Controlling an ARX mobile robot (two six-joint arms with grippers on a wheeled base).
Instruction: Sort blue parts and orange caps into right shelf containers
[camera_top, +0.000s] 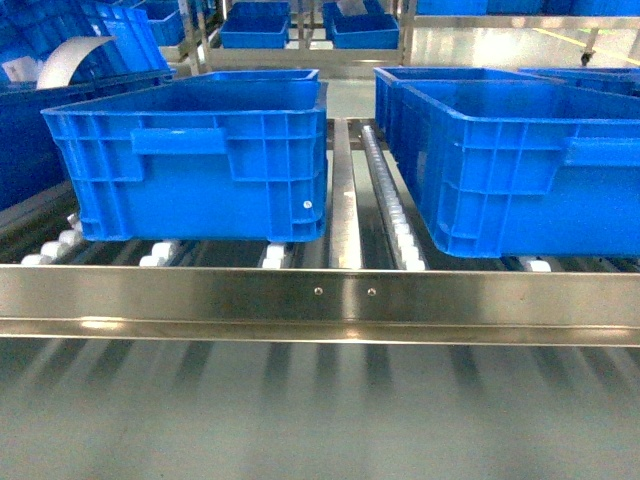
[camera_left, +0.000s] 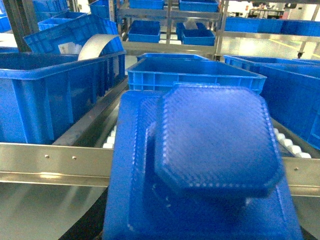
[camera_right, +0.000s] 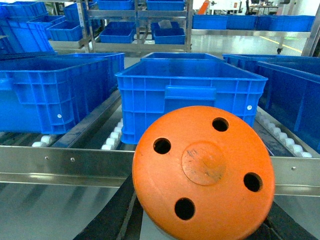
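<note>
Behind the steel rail (camera_top: 320, 300), an open lane separates two blue crates (camera_top: 200, 150); both end effectors are partly open, most likely each holding a thing.

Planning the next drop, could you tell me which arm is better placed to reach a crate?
Probably right: its orange cap sits centred before a clearly seen blue crate; the left arm's blue part hides its crate's front.

two ribbed blue crates (camera_top: 195, 160) (camera_top: 515, 165) sit upright, apart on the shelf rollers; an orange cap (camera_right: 203, 172) with four holes and a blue part (camera_left: 217, 142) loom close.
</note>
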